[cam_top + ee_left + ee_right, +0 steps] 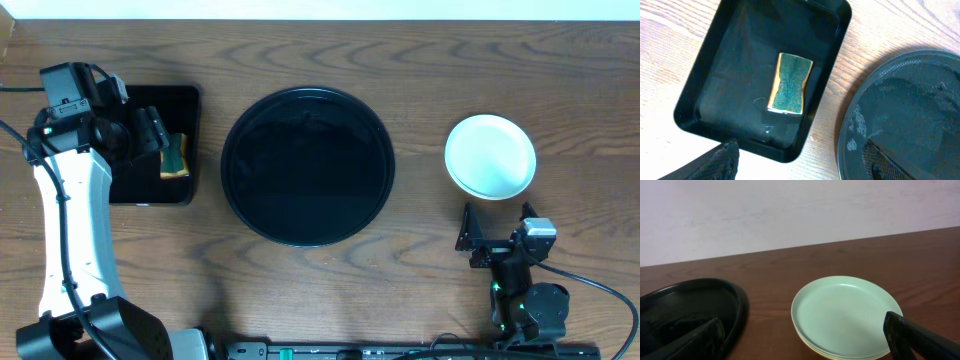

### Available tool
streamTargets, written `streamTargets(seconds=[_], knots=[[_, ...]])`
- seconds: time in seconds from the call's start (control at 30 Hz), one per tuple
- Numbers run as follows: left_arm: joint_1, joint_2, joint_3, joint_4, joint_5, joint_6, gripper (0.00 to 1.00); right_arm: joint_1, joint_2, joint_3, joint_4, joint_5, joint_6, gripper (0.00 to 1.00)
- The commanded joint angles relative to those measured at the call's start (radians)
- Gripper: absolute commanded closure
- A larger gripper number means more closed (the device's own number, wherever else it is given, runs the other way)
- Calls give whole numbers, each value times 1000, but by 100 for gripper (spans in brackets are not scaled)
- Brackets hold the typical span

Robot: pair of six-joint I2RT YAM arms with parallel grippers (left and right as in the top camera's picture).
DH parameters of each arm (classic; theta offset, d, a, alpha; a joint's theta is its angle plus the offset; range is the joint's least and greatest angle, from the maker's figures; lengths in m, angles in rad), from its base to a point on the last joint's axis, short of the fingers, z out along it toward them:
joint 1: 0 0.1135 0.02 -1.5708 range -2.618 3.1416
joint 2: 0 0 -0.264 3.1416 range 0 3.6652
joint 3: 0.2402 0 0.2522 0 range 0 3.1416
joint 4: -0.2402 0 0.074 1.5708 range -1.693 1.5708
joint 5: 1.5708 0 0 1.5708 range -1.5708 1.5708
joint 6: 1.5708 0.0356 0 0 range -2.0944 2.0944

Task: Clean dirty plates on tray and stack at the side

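Judging from how things lie, the cleaning and stacking look done; the large round glossy black tray (308,105) in the middle of the brown wooden table (400,290) carries no plate, only faint wet smears on its floor. The small round shallow plates (845,312) sit in one pile on the wood just beside that tray, on its right, which is where the task wants them; a pale mint plate is on top and a pale yellow rim shows beneath, though from this low angle I cannot say for certain how many are in the pile. The green-faced, yellow-backed sponge (790,83) lies flat in the smaller rectangular black tray (695,107) at the left, probably parked there so that its wet keeps off the wood. The left gripper (799,146) hangs above that rectangular tray with its jaws spread wide; the sponge lies below and between its two fingers (722,160), not pinched and apparently not touched. The right gripper (497,222) is raised toward the robot's side of the table, near the pile but apart from it, jaws at their widest and holding nothing; its fingertips (695,340) frame the plates without reaching them.
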Motion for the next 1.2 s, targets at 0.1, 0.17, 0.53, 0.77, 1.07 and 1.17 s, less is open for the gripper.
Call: streamTargets(seconds=[0.1, 0.17, 0.53, 0.77, 1.07, 1.17], knots=[[0, 3, -2, -3, 9, -13, 20, -1, -8, -3, -3, -8, -11, 1], [0, -15, -2, -3, 7, -13, 20, -1, -8, -3, -3, -8, -11, 1], [-119, -318, -123, 158, 5, 172, 20, -1, -8, -3, -3, -8, -11, 1], [-152, -570, -376, 379, 11, 184, 20, -1, -8, -3, -3, -8, -11, 1], [-178, -903, -865, 820, 57, 179, 20, -1, -8, -3, -3, -8, -11, 1], [-193, -1012, -997, 914, 46, 179, 20, -1, -8, -3, -3, -8, -11, 1]])
